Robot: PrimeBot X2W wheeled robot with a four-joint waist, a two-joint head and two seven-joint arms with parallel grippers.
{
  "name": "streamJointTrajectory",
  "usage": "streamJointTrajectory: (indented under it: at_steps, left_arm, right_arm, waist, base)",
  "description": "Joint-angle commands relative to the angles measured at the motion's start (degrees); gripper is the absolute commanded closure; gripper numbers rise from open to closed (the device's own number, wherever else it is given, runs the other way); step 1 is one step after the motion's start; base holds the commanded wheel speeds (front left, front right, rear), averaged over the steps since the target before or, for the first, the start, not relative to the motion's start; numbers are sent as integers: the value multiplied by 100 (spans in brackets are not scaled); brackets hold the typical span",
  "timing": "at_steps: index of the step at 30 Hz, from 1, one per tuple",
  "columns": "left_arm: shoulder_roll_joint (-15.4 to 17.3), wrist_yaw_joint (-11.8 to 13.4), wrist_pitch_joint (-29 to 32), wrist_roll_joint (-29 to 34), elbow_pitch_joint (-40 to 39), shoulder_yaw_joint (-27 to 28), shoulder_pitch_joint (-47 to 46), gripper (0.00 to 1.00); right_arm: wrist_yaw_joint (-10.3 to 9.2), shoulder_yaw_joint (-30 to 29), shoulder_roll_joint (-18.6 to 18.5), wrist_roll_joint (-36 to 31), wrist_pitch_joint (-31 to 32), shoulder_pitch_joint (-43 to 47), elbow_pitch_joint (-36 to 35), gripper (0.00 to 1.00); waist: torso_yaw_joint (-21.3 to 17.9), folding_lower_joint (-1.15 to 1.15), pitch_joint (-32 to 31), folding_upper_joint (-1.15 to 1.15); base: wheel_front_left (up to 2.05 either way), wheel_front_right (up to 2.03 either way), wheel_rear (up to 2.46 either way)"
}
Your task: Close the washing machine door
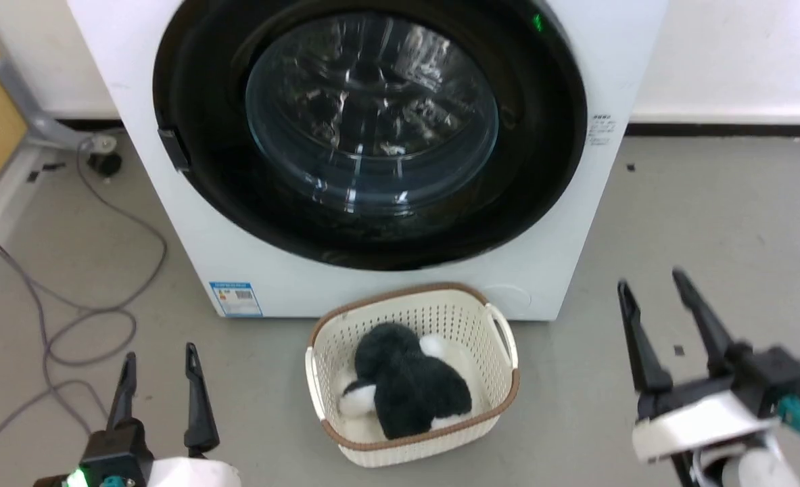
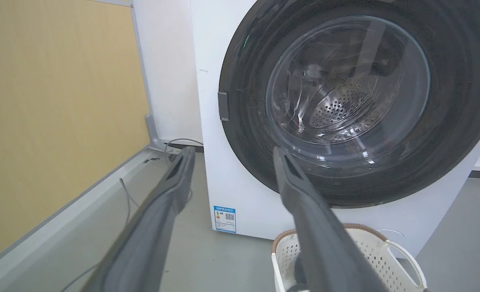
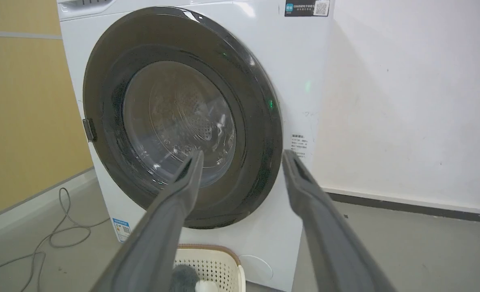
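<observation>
Left gripper (image 1: 159, 355): near left, low over the floor, fingers parted with nothing between them, well short of the machine.
Right gripper (image 1: 650, 281): near right, jaws likewise spread and empty, clear of everything.
Washing machine (image 1: 285, 287): white, far centre, against a pale wall.
Washing machine door (image 1: 372, 115): sat flush in the machine's front. It was a glossy black ring around a bulging clear glass bowl, with the perforated steel drum visible through it.
Basket (image 1: 400, 311): cream plastic with a brown rim, on the floor just before the machine, below the door and between the two grippers.
Plush toy (image 1: 406, 385): black and white, lay inside the basket.
Cable (image 1: 163, 243): grey, looped across the floor at left.
Latch tab (image 1: 173, 149): small, black, on the door's left rim.
</observation>
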Motion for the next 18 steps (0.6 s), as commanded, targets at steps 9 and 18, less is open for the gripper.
streamJointTrajectory:
  at_steps: [9, 18]
  left_arm:
    - [-1, -113, 2, -105, 9, -75, 107, 100]
    - [-1, -138, 84, -80, 0, -99, 82, 100]
  right_arm:
    - [0, -30, 143, 74, 2, 546, -170, 100]
    - [0, -31, 143, 44, 76, 555, -187, 100]
  waist:
    - [-81, 1, -142, 0]
    - [-75, 1, -141, 0]
  base:
    - [0, 0, 0]
    - [0, 0, 0]
